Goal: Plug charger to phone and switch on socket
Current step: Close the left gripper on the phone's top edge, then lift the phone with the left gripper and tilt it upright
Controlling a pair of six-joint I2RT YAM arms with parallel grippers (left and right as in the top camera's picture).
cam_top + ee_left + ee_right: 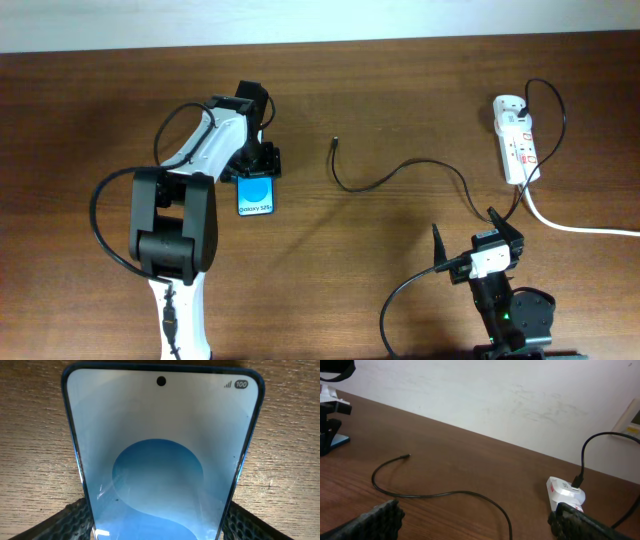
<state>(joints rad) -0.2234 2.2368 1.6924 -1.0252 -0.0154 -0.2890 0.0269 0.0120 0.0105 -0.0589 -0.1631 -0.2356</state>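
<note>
The phone (257, 197) lies flat on the table, blue screen up. My left gripper (258, 166) is at its far end, and in the left wrist view the phone (160, 435) sits between both fingers (156, 522), which press on its side edges. The charger cable (400, 167) lies loose in the middle of the table, its connector tip (334, 141) free and well to the right of the phone. Its other end is plugged into the socket (516, 140) at the far right. My right gripper (472, 238) is open and empty, near the cable (445, 494) and in front of the socket (564, 491).
The socket's thick white cord (580, 228) runs off the right edge of the table. A white wall (520, 400) rises behind the table's far edge. The cable loops between my right gripper and the socket.
</note>
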